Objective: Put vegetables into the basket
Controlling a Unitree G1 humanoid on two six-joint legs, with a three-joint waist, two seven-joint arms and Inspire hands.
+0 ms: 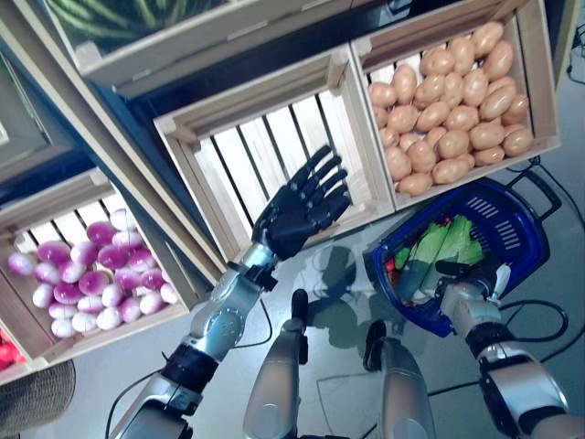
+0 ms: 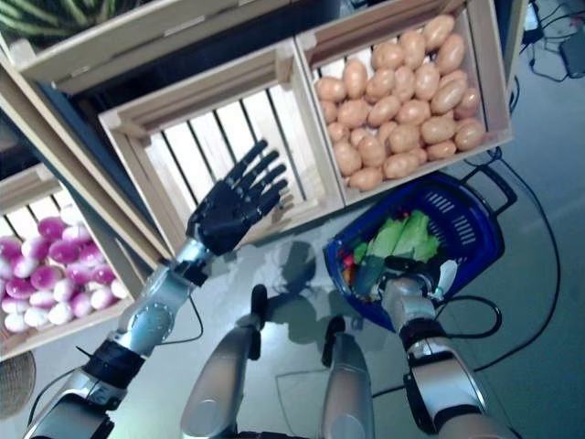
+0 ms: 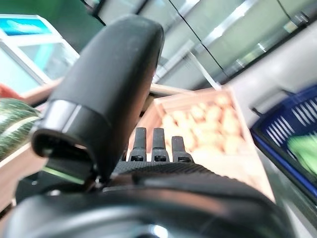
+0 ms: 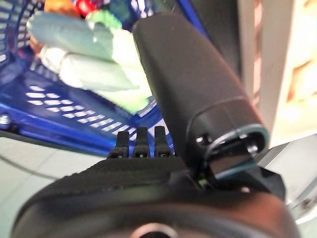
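A blue plastic basket (image 1: pixel 501 216) sits on the floor below the potato crate. It holds green leafy vegetables (image 1: pixel 445 243) and something red (image 1: pixel 391 265) at its near end. My right hand (image 1: pixel 462 294) is at the basket's near rim with its fingers straight, holding nothing; in the right wrist view the greens (image 4: pixel 84 59) show just past its fingers (image 4: pixel 141 144). My left hand (image 1: pixel 302 207) is raised, open and empty, in front of the empty wooden crate (image 1: pixel 274 146).
Slanted wooden crates line the shelf: potatoes (image 1: pixel 457 96) at right, purple-white round vegetables (image 1: pixel 87 274) at left, green striped produce (image 1: pixel 110 18) above. A wicker basket (image 1: pixel 32 398) stands at the lower left. The basket's black handle (image 1: pixel 539 187) lies folded back.
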